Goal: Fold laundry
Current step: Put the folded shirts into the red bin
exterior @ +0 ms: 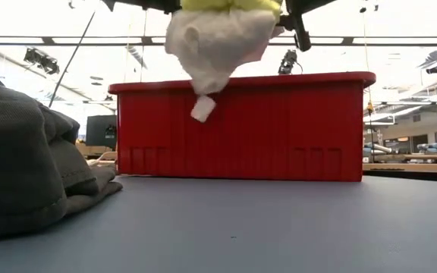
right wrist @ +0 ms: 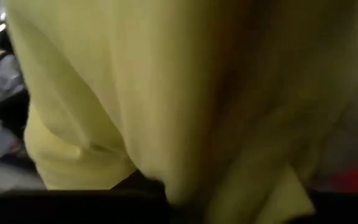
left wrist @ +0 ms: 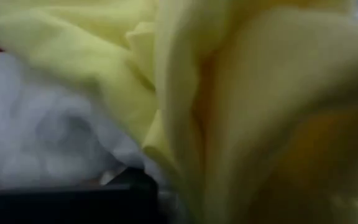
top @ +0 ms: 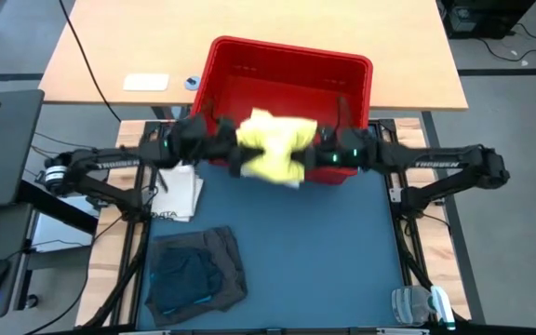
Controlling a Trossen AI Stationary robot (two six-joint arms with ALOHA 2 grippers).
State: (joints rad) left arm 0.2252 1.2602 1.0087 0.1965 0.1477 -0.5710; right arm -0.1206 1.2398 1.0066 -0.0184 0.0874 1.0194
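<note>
A yellow garment with a white part hangs bunched in the air over the near wall of the red bin. My left gripper is at its left end and my right gripper at its right end, both shut on it, fingers buried in cloth. A white tail dangles lowest, in front of the bin. A dark grey garment with blue cloth on it lies flat on the table's near left. My left gripper holds the garment's left end, coming in level from the table's left. Yellow folds and white cloth cover the fingers, so the kind of hold is hidden. The garment is lifted clear and hangs down below the grippers. My right gripper holds the garment's right end, coming in about level from the table's right. Yellow cloth fills its wrist view and hides the place of contact. The cloth hangs bunched below, clear of the table.
The dark grey garment bulks at the low view's left. A white bag lies on the table's left side. A clear plastic item sits at the near right corner. Blue table surface shows in the middle.
</note>
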